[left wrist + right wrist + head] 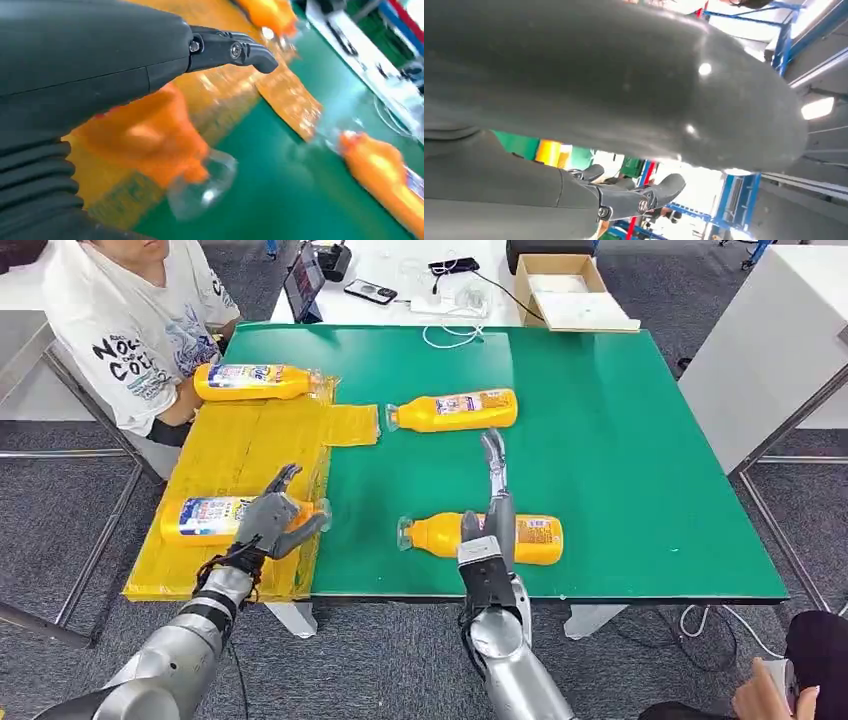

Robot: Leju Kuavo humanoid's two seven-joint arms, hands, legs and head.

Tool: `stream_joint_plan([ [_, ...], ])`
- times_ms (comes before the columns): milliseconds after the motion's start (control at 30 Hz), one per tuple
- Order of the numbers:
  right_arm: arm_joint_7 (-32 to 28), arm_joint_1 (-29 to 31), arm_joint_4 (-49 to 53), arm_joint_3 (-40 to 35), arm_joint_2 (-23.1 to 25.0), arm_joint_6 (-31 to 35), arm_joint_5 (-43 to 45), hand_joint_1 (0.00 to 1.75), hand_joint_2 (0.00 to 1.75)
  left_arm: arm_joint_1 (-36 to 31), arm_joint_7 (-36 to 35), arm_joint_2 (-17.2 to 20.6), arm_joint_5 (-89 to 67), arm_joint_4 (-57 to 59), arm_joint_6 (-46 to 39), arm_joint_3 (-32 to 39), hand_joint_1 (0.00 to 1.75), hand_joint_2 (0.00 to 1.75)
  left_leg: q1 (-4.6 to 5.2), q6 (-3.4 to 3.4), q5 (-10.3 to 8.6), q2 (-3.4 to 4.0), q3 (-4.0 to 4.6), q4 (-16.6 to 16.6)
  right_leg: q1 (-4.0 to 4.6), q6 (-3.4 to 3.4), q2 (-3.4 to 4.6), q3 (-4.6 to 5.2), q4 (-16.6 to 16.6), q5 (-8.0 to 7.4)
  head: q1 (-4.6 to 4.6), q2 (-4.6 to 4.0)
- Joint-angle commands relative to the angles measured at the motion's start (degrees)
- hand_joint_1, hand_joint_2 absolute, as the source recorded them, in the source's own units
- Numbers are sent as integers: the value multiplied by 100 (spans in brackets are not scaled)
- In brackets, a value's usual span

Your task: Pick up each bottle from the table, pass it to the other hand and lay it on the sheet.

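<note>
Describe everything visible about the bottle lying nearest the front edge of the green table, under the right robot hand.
The front bottle is opaque orange plastic, with a yellow label with small print around its body and a clear cap. It lies on its side on the bare green table, parallel to the front edge, cap toward the yellow sheet but well off it. The right robot hand is raised well above it, open with fingers pointing up; it is not touching or gripping it.
</note>
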State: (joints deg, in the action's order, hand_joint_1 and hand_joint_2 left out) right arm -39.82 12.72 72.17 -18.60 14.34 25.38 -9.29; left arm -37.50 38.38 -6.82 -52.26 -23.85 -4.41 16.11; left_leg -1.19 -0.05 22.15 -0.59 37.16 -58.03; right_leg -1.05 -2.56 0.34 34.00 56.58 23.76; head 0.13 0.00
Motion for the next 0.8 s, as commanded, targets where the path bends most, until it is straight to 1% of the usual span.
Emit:
stream_joint_plan([
  [33, 32, 172, -556, 346, 16, -86, -60, 0, 0, 142, 162, -78, 979, -608, -17, -901, 0, 0, -1, 4, 4, 3, -10, 3, 4, 10, -4, -10, -4, 4, 0, 0],
  [567, 34, 157, -542, 325, 26, -69, -81, 0, 0, 139, 162, -71, 1041, -597, -26, -981, 0, 0, 0, 3, 6, 10, 17, 2, 3, 9, 0, 17, -2, 4, 0, 0],
  [600, 55, 159, -548, 314, 21, -54, -116, 0, 0, 232, 162, -127, 1273, -879, -364, -978, 0, 0, 0, 5, 10, 11, 8, 1, 5, 13, -1, 8, -2, 8, 0, 0],
  [633, 149, 168, -604, 240, -5, -69, -241, 0, 0, 465, 162, -155, 2122, -1507, -898, -1237, 0, 0, 0, 4, 9, 11, 13, 1, 4, 11, 0, 13, -1, 7, 0, 0],
  [667, 231, 187, -673, 179, -34, -120, -319, 0, 0, 605, 162, -218, 2682, -1943, -1213, -1255, 0, 0, 0, 3, 5, 10, 21, 2, 3, 7, 1, 21, -3, 3, 0, 0],
  [700, 394, 244, -804, 52, -116, -170, -555, 0, 0, 749, 162, -180, 3296, -2359, -1542, -1520, 0, 0, -1, 5, 9, 11, 13, 2, 5, 11, 0, 12, -4, 7, 2, 0],
  [733, 708, 378, -1050, -140, -284, -297, -880, 0, 0, 880, 162, -239, 3729, -2815, -1725, -1479, 0, 175, -3, 4, 7, 13, 23, 0, 6, 8, 3, 22, -4, 3, 0, 0],
  [767, 948, 494, -1198, -182, -413, -474, -1017, 0, 175, 1010, 162, -198, 3939, -3152, -2030, -1617, 0, 175, -3, 5, 12, 18, 16, -2, 7, 10, 8, 17, -3, 5, 0, 0],
  [800, 1226, 651, -1412, -238, -583, -726, -1201, 0, 175, 1115, 162, -169, 4149, -3413, -2175, -1683, 0, 175, -4, 4, 7, 19, 23, 0, 7, 6, 9, 24, -6, 0, 2, 0],
])
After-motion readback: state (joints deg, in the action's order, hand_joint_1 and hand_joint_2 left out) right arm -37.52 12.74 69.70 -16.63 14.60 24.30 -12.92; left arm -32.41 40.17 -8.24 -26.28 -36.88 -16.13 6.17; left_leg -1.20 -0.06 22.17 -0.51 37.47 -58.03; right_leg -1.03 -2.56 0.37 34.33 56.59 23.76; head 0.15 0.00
